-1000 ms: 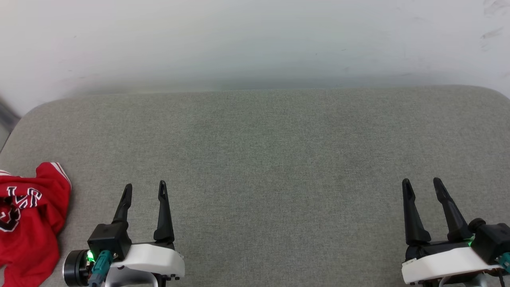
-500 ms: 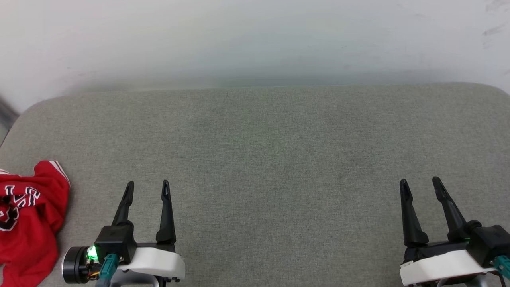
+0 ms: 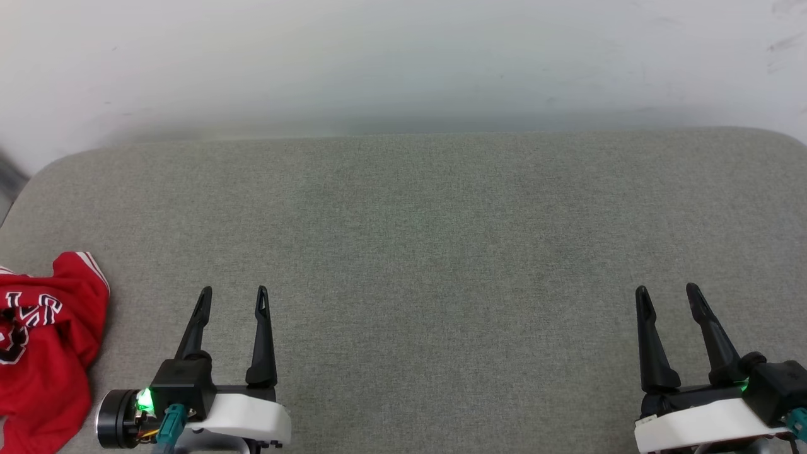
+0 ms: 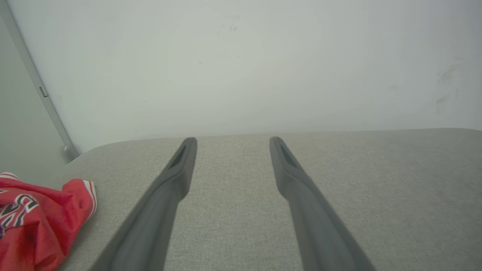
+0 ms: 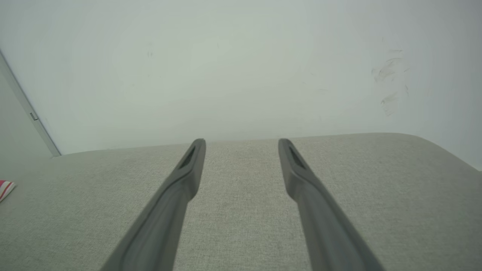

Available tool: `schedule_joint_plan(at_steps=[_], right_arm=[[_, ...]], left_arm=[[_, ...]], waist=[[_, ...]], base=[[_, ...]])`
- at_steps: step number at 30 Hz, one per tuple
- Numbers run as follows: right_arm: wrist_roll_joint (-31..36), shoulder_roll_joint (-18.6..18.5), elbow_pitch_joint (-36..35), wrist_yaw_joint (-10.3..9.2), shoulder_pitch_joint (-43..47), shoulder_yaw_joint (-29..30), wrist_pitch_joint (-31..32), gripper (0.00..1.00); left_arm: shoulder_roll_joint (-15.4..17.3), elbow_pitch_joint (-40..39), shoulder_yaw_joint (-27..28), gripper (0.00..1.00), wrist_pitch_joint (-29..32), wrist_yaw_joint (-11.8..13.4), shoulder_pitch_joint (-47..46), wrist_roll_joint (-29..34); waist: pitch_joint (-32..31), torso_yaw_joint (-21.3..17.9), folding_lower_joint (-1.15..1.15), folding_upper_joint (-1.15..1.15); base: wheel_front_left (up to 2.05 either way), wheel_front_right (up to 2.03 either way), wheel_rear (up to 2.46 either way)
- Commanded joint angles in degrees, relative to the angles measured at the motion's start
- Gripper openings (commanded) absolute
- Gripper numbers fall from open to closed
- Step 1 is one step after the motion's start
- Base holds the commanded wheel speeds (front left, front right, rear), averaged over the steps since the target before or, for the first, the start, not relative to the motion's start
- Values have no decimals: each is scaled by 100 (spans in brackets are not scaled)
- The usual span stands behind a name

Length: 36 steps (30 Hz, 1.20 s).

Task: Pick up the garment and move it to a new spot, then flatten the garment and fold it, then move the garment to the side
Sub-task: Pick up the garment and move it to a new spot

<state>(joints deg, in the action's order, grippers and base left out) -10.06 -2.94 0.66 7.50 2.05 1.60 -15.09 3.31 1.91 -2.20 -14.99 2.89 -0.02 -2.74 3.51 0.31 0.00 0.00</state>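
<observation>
Two dark long-fingered grippers over grey woven fabric cushion (image 3: 410,221): left gripper (image 3: 234,290) jaws spread, empty; right gripper (image 3: 666,287) likewise. Crumpled red jersey-style garment (image 3: 50,353), black white-outlined lettering, at cushion's left edge, near left gripper, not touching.

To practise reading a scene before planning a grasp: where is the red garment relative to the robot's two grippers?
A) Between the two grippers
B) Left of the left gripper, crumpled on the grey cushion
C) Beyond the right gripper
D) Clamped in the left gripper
B: the garment lies crumpled on the grey cushion, left of the open left gripper and far from the right gripper, touching neither.
</observation>
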Motion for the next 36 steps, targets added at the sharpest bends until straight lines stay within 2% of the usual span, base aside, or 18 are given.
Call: schedule_joint_plan(at_steps=[1,15,20,25,36], right_arm=[[-56,11,19,-1,19,15,-12,100],[-182,11,84,-1,-11,49,-12,100],[-123,11,54,-1,18,50,-12,100],[-65,11,41,-1,2,11,-12,100],[54,11,19,-1,-1,-55,-12,100]], left_arm=[[-11,9,31,100,-29,-43,47,-6],[-40,62,109,100,-24,-115,-21,-21],[-41,76,118,100,-23,-113,-73,-35],[-42,78,127,100,-23,-78,-117,-75],[-42,104,180,100,-23,-5,-150,-208]], waist=[[5,-1,0,0],[22,25,0,0],[36,149,0,0],[55,397,0,0],[108,1212,0,0]], base=[[0,0,0],[0,0,0],[0,0,0],[0,0,0],[0,0,0]])
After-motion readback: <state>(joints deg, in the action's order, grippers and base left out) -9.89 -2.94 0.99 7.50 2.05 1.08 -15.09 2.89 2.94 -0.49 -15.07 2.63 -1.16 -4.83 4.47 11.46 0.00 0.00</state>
